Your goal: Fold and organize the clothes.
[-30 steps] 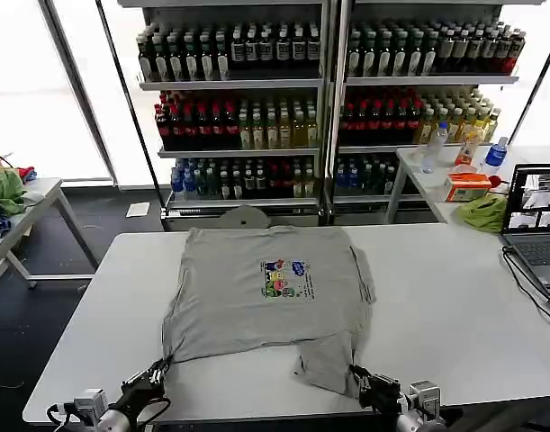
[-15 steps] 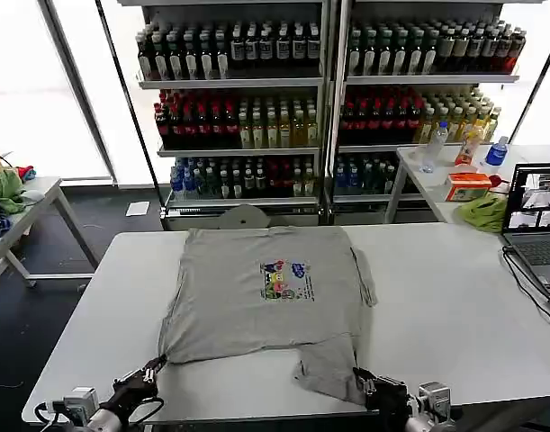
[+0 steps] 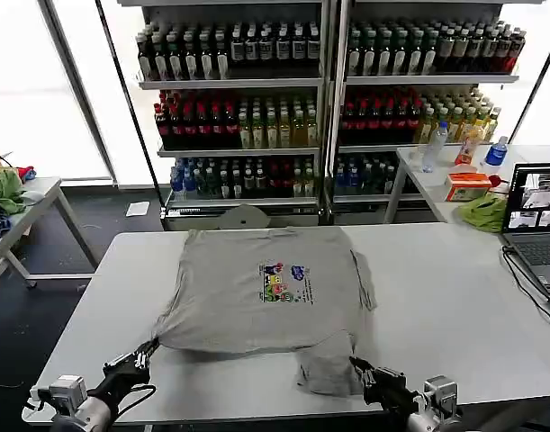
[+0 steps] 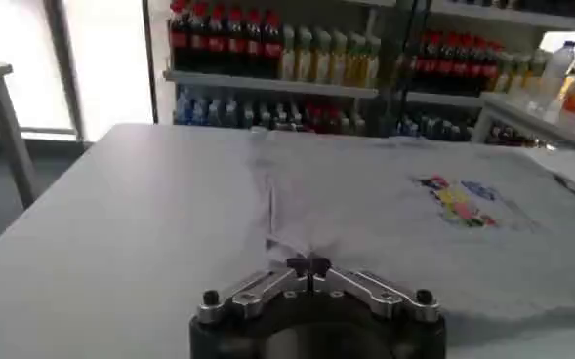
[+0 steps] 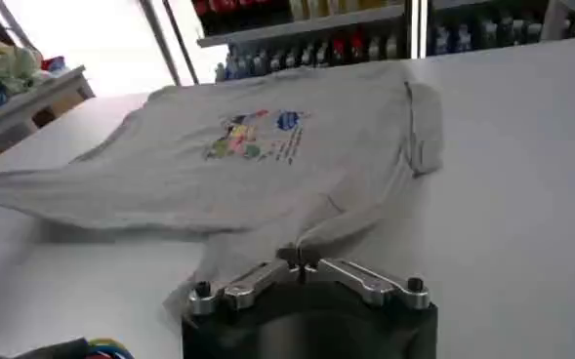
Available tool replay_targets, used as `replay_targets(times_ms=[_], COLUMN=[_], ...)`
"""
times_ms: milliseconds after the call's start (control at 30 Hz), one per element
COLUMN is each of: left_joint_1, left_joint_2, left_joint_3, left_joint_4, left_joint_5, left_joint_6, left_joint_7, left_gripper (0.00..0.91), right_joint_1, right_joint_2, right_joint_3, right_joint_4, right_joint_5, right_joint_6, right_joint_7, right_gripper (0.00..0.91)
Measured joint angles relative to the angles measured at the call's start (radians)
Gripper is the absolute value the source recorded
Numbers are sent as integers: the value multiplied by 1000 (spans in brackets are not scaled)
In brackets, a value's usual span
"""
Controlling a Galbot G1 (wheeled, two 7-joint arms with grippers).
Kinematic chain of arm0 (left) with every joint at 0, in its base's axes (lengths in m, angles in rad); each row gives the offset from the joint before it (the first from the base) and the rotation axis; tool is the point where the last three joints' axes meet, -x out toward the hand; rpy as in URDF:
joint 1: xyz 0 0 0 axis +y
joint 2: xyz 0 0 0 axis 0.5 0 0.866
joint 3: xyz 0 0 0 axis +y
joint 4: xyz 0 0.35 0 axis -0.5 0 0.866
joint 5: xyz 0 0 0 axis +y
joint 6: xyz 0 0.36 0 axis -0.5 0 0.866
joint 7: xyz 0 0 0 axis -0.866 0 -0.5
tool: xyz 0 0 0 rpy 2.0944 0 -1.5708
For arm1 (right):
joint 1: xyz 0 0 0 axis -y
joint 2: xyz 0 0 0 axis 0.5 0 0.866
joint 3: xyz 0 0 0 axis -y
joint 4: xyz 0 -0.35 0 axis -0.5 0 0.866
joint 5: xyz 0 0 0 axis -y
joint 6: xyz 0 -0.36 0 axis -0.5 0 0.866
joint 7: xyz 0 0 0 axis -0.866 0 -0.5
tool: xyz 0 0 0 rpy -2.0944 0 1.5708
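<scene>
Two grippers, left (image 3: 147, 353) at seven o'clock and right (image 3: 356, 367) at five, pinched the shirt (image 3: 265, 288) hem with closed jaws on the table (image 3: 455, 306).

Bright window glare, perhaps overexposed

Laptop (image 3: 537, 229) cut by right edge; shirt (image 3: 265, 292) print unreadable.

Bottle shelves (image 3: 324, 99) behind white table (image 3: 455, 306)
</scene>
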Motion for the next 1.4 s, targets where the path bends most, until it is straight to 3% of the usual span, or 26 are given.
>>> replay_targets(times_ms=[633,1033,1067,1100,1133,1167,1400], left_joint_1=[-243,-459,-476,-495,-510,-527,-593], left_joint_2=[160,186,185,183,182,179,163], left_joint_3=[89,219,230,242,251,261,296], left_joint_4=[161,366,383,404,422,444,551], left_joint_5=[-120,-155,-155,-155,-155,-153,-133], left_joint_6=[0,-1,-1,-1,-2,-2,-3], left_joint_7=[0,-1,0,2,4,5,17], left_gripper=[30,30,202,464,907,907,907], right_joint_1=[338,599,618,633,646,657,707], right_joint_2=[56,137,146,153,159,166,205], right_joint_3=[-89,-209,-220,-229,-236,-245,-268], right_joint_4=[-184,-435,-458,-478,-496,-517,-603], right_joint_5=[-13,-88,-97,-106,-115,-126,-180], right_joint_6=[10,17,14,12,11,9,6], right_joint_7=[20,13,12,11,10,10,5], right_gripper=[0,0,0,50,766,907,907])
